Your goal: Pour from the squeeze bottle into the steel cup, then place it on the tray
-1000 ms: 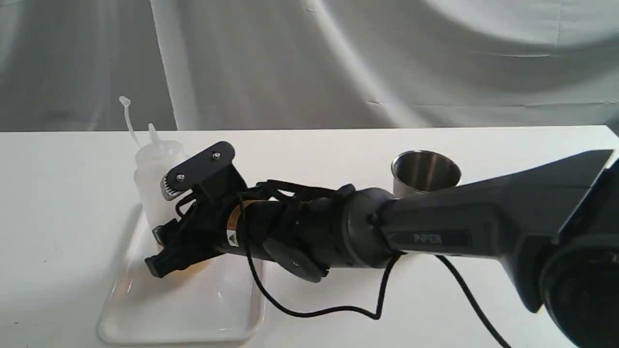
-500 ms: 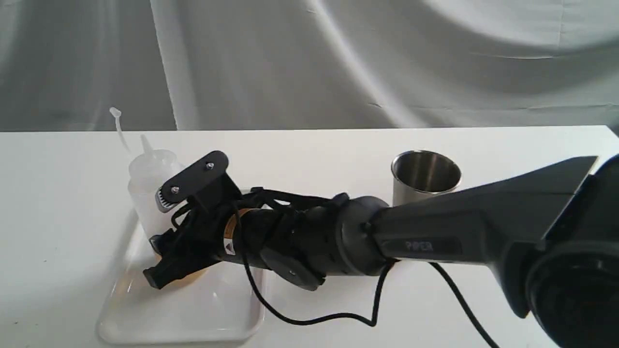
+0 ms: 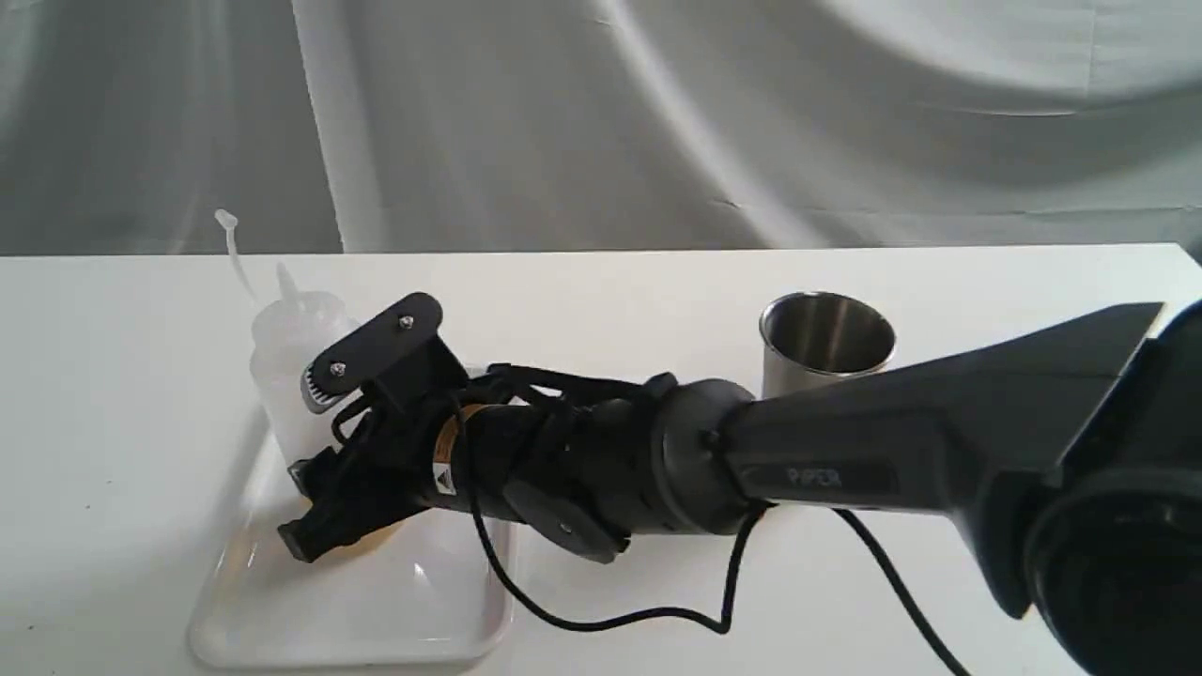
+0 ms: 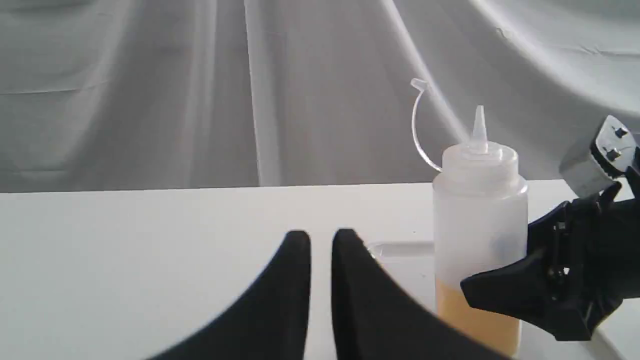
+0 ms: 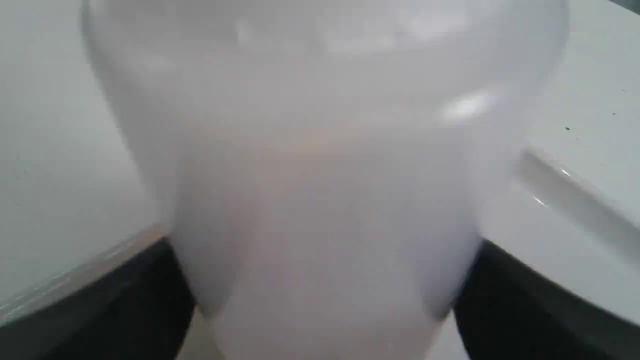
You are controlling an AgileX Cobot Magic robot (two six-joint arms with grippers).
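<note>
1. The right gripper (image 3: 315, 502) reaches across to the left side of the table (image 3: 141, 376). Its jaws are around the lower part of the squeeze bottle (image 4: 479, 220), one finger on each side.
2. The bottle is upright on the middle of the tray (image 3: 357, 620), with amber liquid at its bottom.
3. The left gripper (image 4: 321, 240) holds nothing; its jaws leave only a narrow slit.
4. The steel cup (image 3: 826, 338) stands well apart, to the right.
</note>
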